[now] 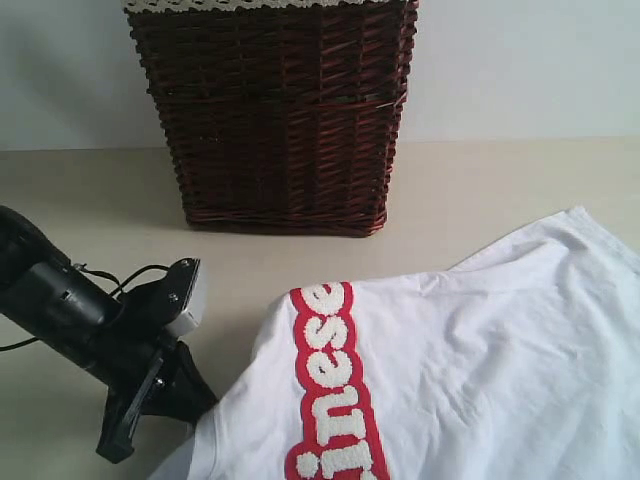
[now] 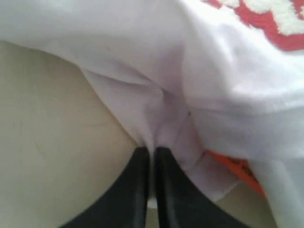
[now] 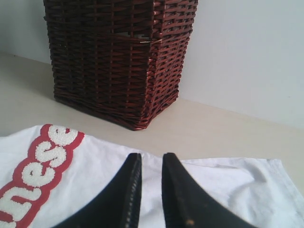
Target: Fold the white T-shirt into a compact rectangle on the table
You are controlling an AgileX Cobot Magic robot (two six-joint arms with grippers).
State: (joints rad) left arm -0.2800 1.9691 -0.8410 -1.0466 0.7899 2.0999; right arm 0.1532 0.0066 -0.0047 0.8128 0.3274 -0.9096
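shirt: the white T-shirt is lying wrinkled on the table. It's filling the lower right of the exterior view and running off the bottom and right edges.
lettering: the fuzzy white letters with their red outline are running in a strip down the left part of the shirt.
left gripper: the left gripper is sitting low at the shirt's left edge on its black arm. Its fingers are pressing together and pinching a fold of the white cloth, and that cloth is bunching up over the tips.
right gripper: the right gripper is hanging over the shirt and pointing toward the basket. Its fingers are standing a little apart with nothing between them. The tips are well above the cloth, not touching it.
table: the pale beige top is showing bare to the left of the shirt and behind it.
basket: the dark wicker basket is standing upright behind the shirt, well apart from it, with white lace trim running along its rim.
wall: the pale grey-blue wall is rising right behind the basket.
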